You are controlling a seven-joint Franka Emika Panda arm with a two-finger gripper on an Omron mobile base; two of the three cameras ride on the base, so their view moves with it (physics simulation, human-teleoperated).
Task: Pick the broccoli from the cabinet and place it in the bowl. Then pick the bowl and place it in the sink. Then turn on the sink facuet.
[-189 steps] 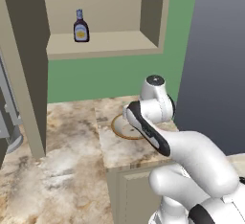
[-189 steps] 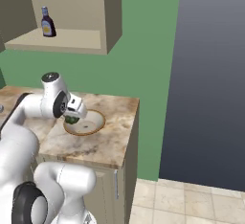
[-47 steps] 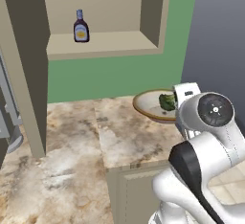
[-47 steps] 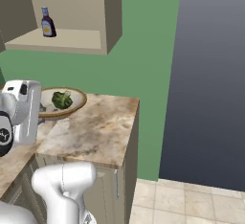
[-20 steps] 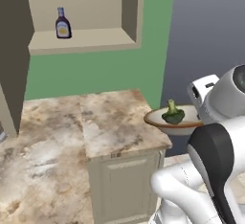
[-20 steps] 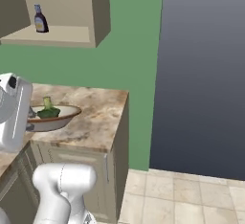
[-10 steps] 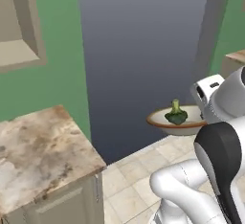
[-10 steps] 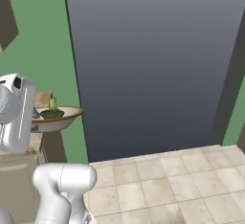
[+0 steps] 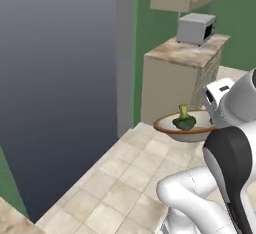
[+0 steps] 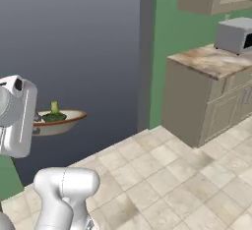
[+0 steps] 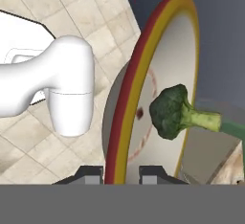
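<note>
Claw is clamped on the rim of the bowl, one finger on each side of the wall. Edge grip makes sense: bowl is too wide to span.

Broccoli sits inside the bowl, just beyond the claw's tips, stalk pointing away from the dark crown. In the left base view the bowl hangs level out in front of the claw over the tiled floor, broccoli upside down in it. It's kept level, I'd judge, so the floret doesn't roll out in transit.

Step in hand, as I read it: carrying the loaded bowl to the sink. Ahead there's a surface with a microwave well beyond the bowl.

Risk: rim pinch is a weak hold, and any tilt could dump the broccoli.
</note>
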